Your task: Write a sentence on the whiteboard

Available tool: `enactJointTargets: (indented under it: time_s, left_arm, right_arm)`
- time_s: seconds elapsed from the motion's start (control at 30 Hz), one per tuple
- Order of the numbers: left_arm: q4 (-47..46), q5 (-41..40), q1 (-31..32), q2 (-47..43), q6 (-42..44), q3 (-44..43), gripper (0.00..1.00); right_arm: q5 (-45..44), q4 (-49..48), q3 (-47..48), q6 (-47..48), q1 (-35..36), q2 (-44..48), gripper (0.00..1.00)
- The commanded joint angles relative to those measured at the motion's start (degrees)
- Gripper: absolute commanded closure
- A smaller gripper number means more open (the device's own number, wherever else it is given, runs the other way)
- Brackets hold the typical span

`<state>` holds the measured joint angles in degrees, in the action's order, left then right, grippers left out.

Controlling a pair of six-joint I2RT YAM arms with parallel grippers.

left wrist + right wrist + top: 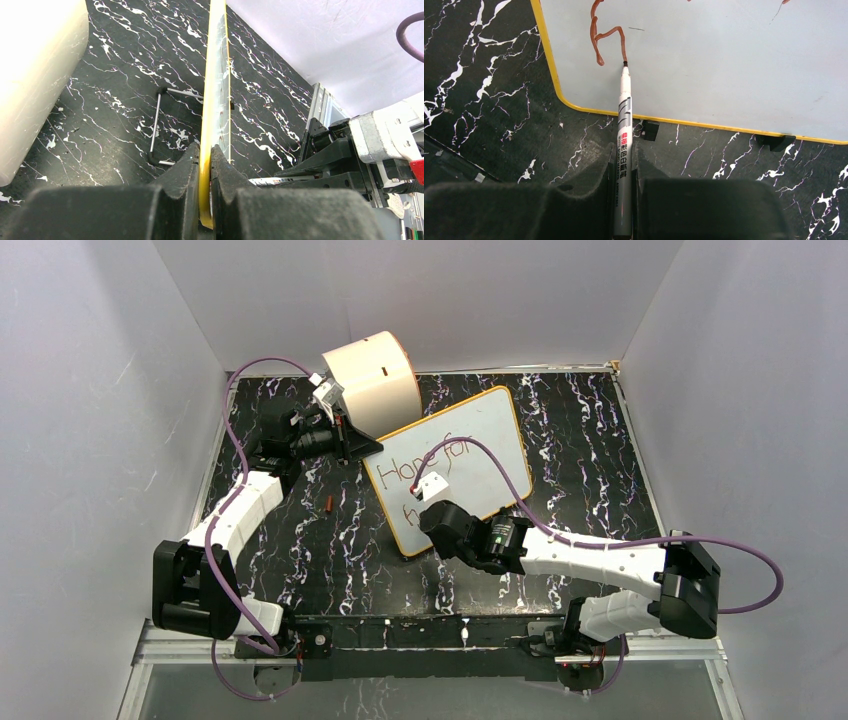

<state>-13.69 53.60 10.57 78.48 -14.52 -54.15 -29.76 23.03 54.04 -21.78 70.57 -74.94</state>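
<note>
The whiteboard (470, 445) sits near the middle of the black, white-veined worktop (575, 450), turned at an angle so that one corner points toward the left arm and its back-left corner is just beside the cream cylinder drum (375, 380). The top view does not show whether it lies flat or is propped. The left fingers (181, 167) are pressed onto the board's yellow-orange rim (206, 175), pinching that edge between them. From that wrist the board appears edge-on, with a bent metal wire piece (159, 125) on the worktop beside it. The right fingers (596, 175) are clamped on a white marker (624, 130) printed with red characters, and its dark tip touches the board's surface close to the near-left rounded corner. The red-brown lettering (415, 472) reads "Hope for" on one line, and below it is a single letter shaped like an "h" (603, 37), with the tip at the end of its last stroke. Two small black clips (650, 129) stick out from the near edge of the board. A small reddish piece (331, 504), too small to identify, lies on the worktop to the left of the board.
</note>
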Motion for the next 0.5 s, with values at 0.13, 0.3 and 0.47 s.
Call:
enactJointTargets:
  time_s: [0.13, 0.3, 0.47]
  left_arm:
    - [3.94, -2.67, 0.93, 1.77, 3.26, 0.72, 1.0]
    - [3.94, -2.73, 0.95, 1.77, 3.27, 0.74, 1.0]
    - [3.94, -2.67, 0.95, 1.78, 3.27, 0.74, 1.0]
  right_arm:
    - [-0.66, -4.11, -1.45, 1.34, -0.44, 3.88, 1.0]
    - [-2.71, -6.44, -2.21, 2.04, -0.43, 5.33, 1.0]
    - [-4.42, -6.88, -1.31, 2.54, -0.51, 4.52, 1.0]
